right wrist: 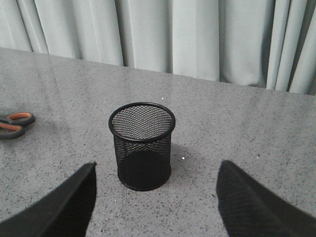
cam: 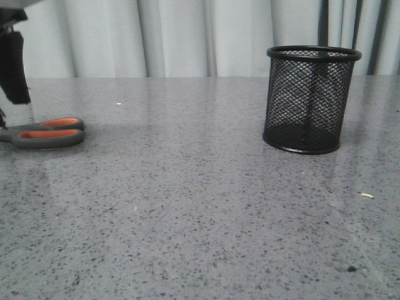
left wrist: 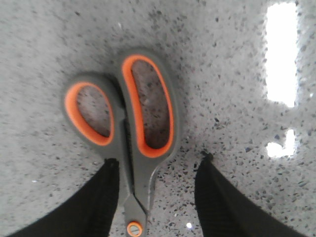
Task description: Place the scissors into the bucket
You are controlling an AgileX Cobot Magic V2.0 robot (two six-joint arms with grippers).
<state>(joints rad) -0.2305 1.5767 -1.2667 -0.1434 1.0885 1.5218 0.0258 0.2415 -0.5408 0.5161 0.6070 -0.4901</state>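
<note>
The scissors (cam: 45, 132) lie flat on the grey speckled table (cam: 200, 212) at the far left of the front view, orange-lined loops pointing right. The left gripper (left wrist: 155, 190) hangs over them with jaws spread, one finger (left wrist: 94, 202) above the handle shank near the pivot. The bucket (cam: 307, 100) stands upright, right of centre. The right gripper (right wrist: 155, 197) is wide apart, holding nothing.

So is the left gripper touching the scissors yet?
Cannot tell. In the left wrist view the open left gripper straddles the scissors near the pivot; one finger overlaps the handle edge in the image, but no contact or gap shows plainly.
</note>
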